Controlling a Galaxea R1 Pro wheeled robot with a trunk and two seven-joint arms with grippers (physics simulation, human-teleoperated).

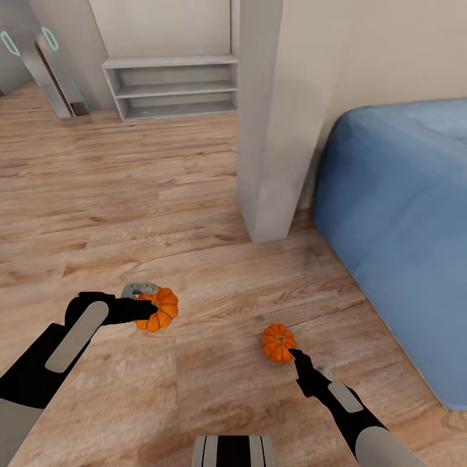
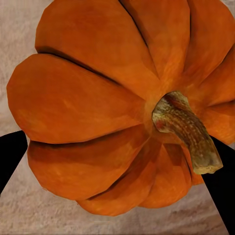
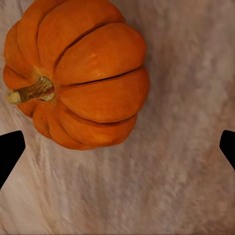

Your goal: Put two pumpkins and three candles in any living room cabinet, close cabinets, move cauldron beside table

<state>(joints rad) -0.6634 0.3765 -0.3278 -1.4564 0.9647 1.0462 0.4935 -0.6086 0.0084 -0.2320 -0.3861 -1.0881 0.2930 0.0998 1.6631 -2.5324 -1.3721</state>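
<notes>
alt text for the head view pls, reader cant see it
One of two small orange pumpkins lies on a wood floor: the left gripper holds the left pumpkin, the right gripper is just beside the right pumpkin. A white pillar and blue sofa stand ahead right, grey shelves farther back.

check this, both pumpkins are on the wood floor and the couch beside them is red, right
Not quite: the couch is blue, not red, as the head view shows. And only the right pumpkin is on the wood floor: the left gripper holds the left pumpkin.
</notes>
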